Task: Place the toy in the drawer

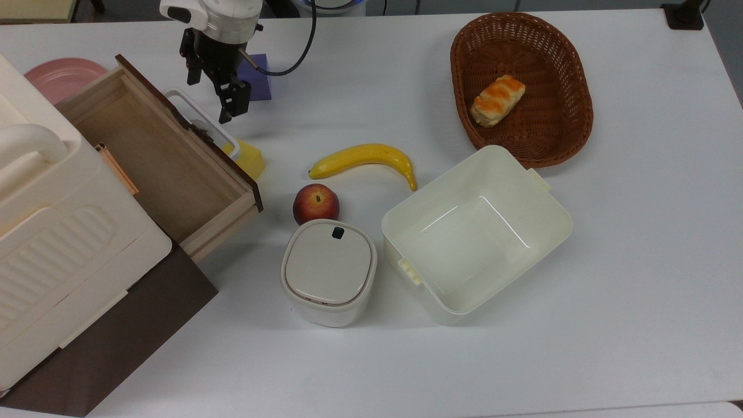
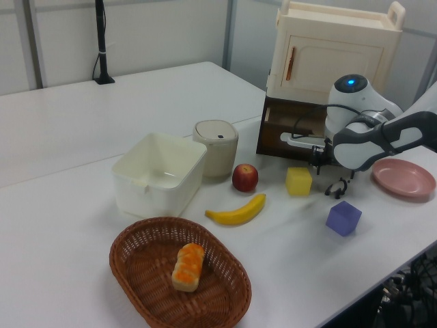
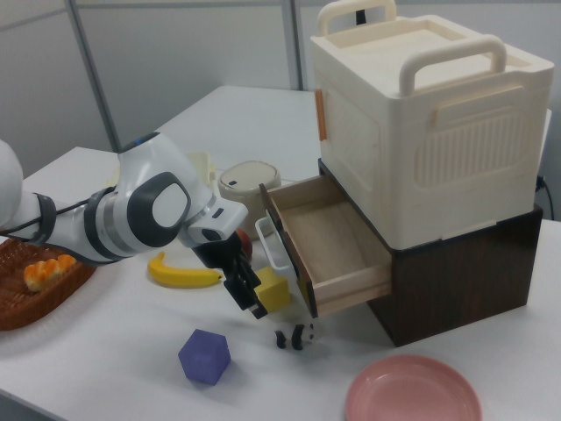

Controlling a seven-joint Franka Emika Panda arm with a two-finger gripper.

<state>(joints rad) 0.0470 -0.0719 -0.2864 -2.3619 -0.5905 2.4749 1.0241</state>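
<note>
Gripper fingers parted, holding nothing, near open drawer; right view shows toy on table, hidden in top view.

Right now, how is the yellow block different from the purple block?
Colour: the yellow block is bright yellow, the purple block is violet.
Place: the yellow block sits right by the drawer front; the purple block stands out on the open table, apart from it.
Gripper: in the right view the gripper hangs just beside the yellow block, farther from the purple one.
Both are small cubes resting on the table, neither held.
</note>
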